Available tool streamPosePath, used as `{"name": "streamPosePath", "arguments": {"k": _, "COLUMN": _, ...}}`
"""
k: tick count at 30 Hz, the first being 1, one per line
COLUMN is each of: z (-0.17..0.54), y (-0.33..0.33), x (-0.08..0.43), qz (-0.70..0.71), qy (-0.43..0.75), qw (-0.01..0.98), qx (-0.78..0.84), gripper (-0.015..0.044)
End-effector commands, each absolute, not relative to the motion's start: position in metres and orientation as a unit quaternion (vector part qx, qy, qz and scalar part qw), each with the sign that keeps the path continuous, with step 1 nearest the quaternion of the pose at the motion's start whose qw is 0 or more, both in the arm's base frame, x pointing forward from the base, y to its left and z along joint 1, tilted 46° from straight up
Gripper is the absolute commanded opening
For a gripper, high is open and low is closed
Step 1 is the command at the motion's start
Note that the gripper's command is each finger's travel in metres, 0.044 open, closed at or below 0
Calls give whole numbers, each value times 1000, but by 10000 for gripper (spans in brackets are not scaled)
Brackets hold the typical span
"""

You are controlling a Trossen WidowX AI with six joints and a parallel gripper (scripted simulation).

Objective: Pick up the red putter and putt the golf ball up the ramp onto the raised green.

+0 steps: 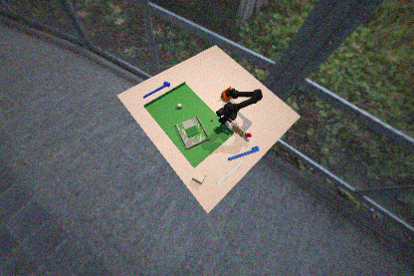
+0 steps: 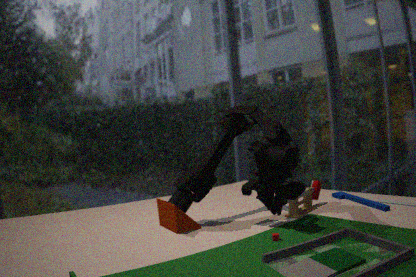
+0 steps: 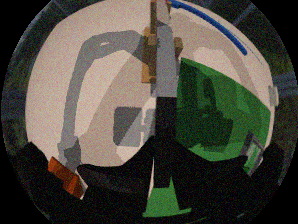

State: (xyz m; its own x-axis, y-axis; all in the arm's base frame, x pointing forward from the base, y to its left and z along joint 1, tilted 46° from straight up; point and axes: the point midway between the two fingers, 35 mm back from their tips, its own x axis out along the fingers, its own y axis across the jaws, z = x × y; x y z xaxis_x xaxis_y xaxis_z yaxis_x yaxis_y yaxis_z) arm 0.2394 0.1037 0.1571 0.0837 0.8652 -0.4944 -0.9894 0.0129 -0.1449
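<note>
One tan board (image 1: 209,72) | green mat (image 1: 169,115) | claw (image 1: 227,123) grips putter (image 1: 239,130) | glass walls

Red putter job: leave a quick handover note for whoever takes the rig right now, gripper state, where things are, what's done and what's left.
Gripper: shut on the red putter, low over the table, just off the green mat's edge. The putter looks close to the table; whether it is lifted cannot be told.
Golf ball: at rest on the mat, away from the gripper, on the far side of the raised green.
Blue putters and: lying on the table, untouched.
Done: putter grasped.
Left: lift it, carry the head behind the ball, putt it up the ramp onto the raised green.
</note>
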Motion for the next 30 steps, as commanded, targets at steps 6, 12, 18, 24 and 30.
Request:
{"name": "streamPosePath", "arguments": {"k": 6, "z": 186, "y": 73, "x": 239, "qz": 632, "qy": 146, "qw": 723, "qx": -239, "gripper": 0}}
{"name": "streamPosePath", "arguments": {"k": 12, "z": 209, "y": 51, "x": 232, "qz": 608, "qy": 159, "qw": 740, "qx": -241, "gripper": 0}}
{"name": "streamPosePath", "arguments": {"k": 18, "z": 226, "y": 37, "x": 224, "qz": 590, "qy": 168, "qw": 752, "qx": -241, "gripper": 0}}
{"name": "streamPosePath", "arguments": {"k": 24, "z": 214, "y": 30, "x": 234, "qz": 586, "qy": 196, "qw": 756, "qx": -218, "gripper": 0}}
{"name": "streamPosePath", "arguments": {"k": 30, "z": 199, "y": 4, "x": 250, "qz": 559, "qy": 258, "qw": 770, "qx": -168, "gripper": 0}}
